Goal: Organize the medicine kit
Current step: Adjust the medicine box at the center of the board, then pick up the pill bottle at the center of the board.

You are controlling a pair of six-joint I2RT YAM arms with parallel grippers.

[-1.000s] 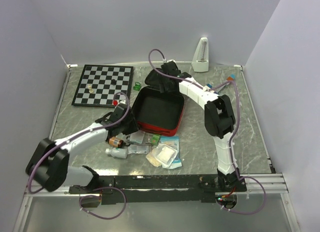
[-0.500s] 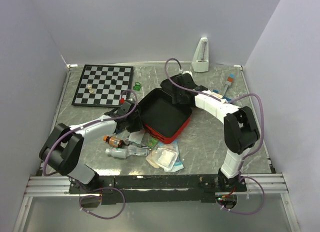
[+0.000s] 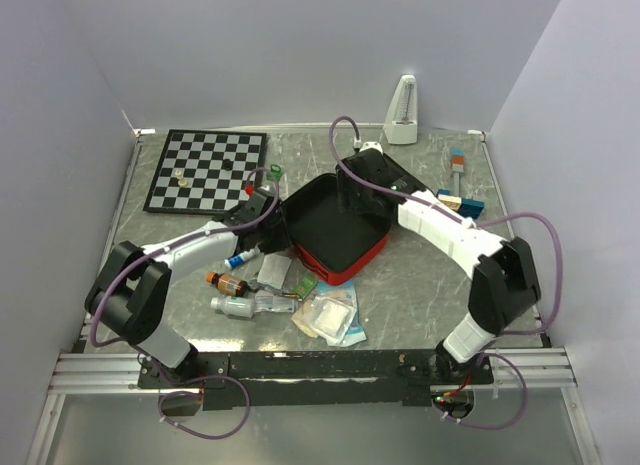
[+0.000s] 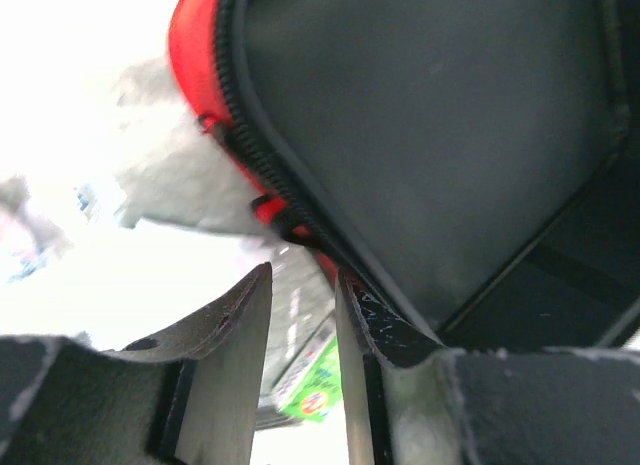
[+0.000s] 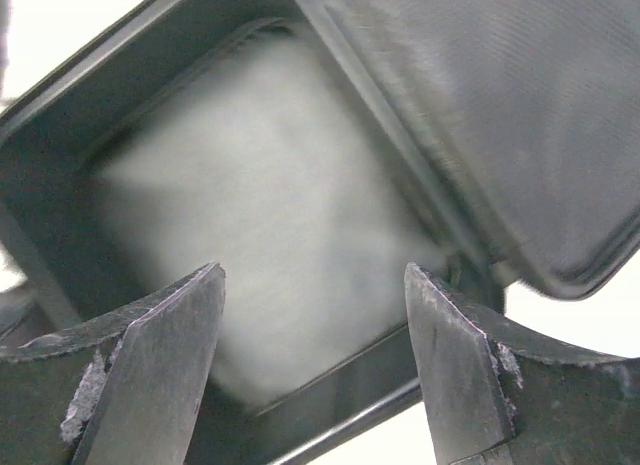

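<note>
The table [image 3: 420,275] carries the medicine kit [image 3: 352,269] at its centre: open, black lining up, nothing seen inside, its lid [image 5: 480,115] hinged back on the far side. The chessboard [image 3: 205,170] lies far left, apart from it. The right gripper [image 5: 312,273] hangs over the interior, fingers wide apart and holding nothing. The left gripper [image 4: 303,280] sits at the kit's left rim with its fingers narrowly apart; whether they pinch it cannot be told. Loose supplies [image 3: 325,310] lie just in front. Risk — a weak rim hold may slip and let the kit shift onto the supplies.
</note>
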